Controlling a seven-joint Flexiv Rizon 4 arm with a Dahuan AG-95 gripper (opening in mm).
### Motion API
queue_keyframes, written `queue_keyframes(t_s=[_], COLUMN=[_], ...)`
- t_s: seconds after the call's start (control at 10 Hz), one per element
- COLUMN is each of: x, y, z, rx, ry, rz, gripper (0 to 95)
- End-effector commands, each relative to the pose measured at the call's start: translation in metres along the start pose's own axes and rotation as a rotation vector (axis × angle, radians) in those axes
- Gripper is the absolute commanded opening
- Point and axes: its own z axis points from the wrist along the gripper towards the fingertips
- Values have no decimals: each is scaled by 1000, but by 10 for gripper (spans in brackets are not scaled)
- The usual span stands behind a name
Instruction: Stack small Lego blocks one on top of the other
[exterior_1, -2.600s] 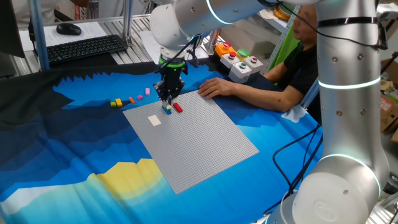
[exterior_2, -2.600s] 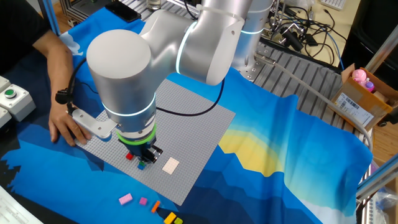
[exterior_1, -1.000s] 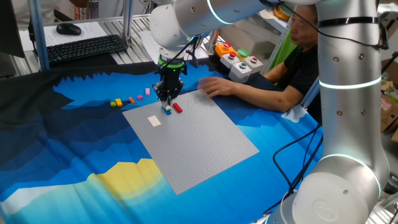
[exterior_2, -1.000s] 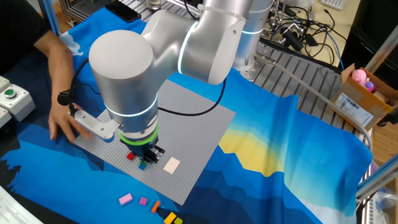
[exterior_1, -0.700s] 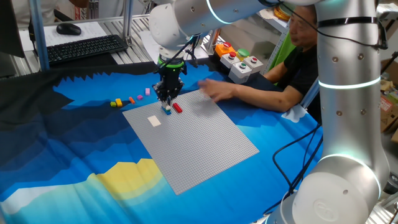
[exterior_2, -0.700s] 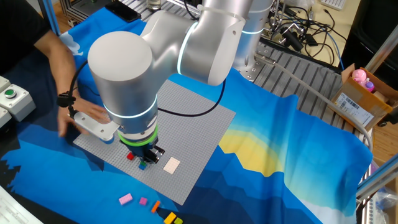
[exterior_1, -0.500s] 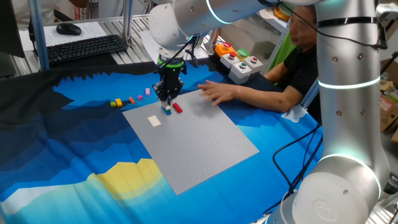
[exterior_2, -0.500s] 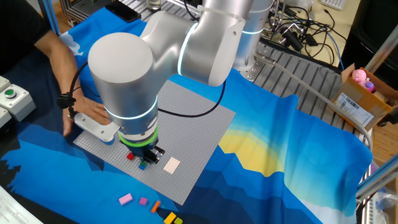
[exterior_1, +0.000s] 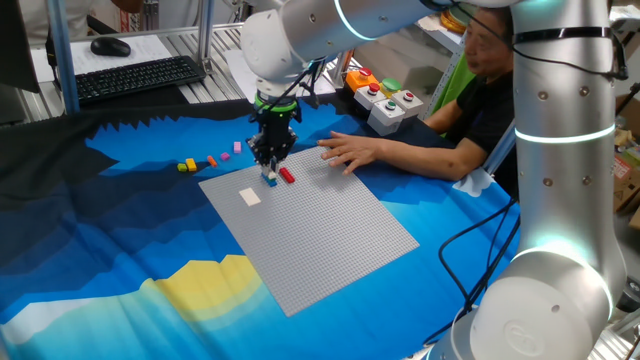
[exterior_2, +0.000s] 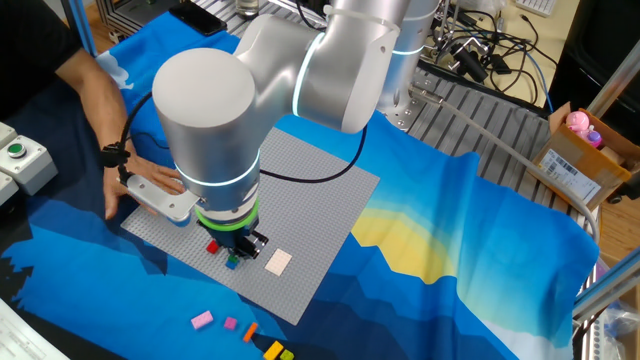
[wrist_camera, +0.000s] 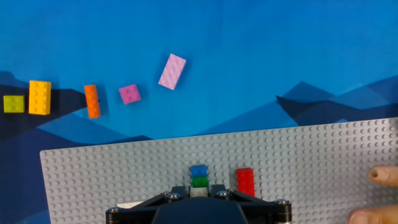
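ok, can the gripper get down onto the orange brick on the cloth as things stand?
Probably yes. The orange brick lies alone on the blue cloth, gaps to the yellow brick and small pink brick; nothing above it. The gripper sits nearby over the baseplate.

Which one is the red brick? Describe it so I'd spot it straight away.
Find the big grey studded baseplate. Near its far corner, beside the pincer, lies the red brick. It's the only red piece, alone beside the blue-and-green stack.

Two fixed cameras face the grey baseplate (exterior_1: 310, 225) from opposite sides — hand camera, seemingly close, overhead.
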Motion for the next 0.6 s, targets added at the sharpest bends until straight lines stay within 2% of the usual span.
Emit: queue_keyframes(t_s=[0.1,0.6], x=[-2,-3], y=[0,0], z=[2,2], rx=[-3,-3], ry=[10,5], rz=[-5,-9], gripper=[0,0])
